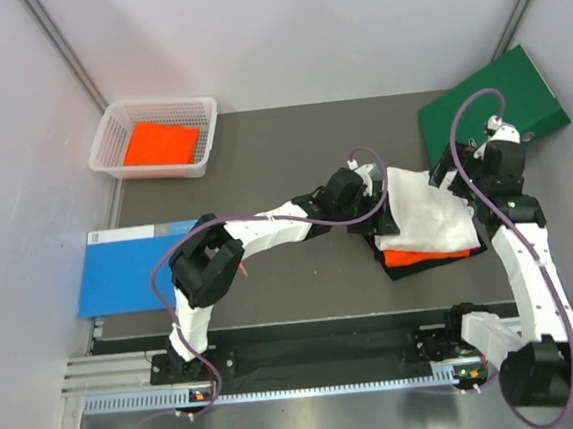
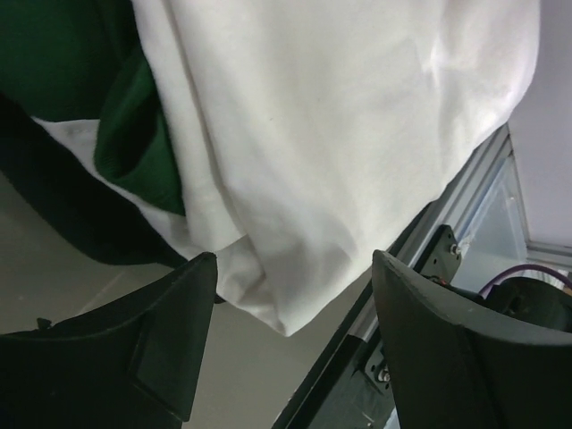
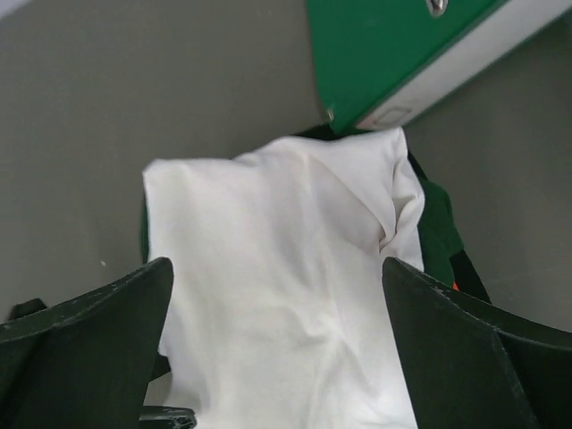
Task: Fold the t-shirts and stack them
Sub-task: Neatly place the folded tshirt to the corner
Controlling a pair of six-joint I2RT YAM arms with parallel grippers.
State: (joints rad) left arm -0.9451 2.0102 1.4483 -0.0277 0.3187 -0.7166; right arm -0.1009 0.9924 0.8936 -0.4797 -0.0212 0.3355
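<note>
A folded white t-shirt (image 1: 422, 211) with dark green sleeves lies on top of a stack at the right middle of the mat, over an orange t-shirt (image 1: 426, 254) and a black one (image 1: 412, 268). My left gripper (image 1: 377, 191) is open at the stack's left edge; in its wrist view (image 2: 290, 268) the white cloth (image 2: 340, 134) and a green sleeve (image 2: 143, 152) hang just ahead of the jaws. My right gripper (image 1: 462, 187) is open over the stack's right side; its wrist view (image 3: 277, 295) looks down on the white shirt (image 3: 277, 268). Another orange t-shirt (image 1: 162, 143) lies folded in the basket.
A white basket (image 1: 114, 126) stands at the back left. A green binder (image 1: 497, 101) lies at the back right, close to the stack, also in the right wrist view (image 3: 393, 45). A blue book (image 1: 131, 268) lies at the left edge. A metal rail (image 1: 279, 361) runs along the near edge.
</note>
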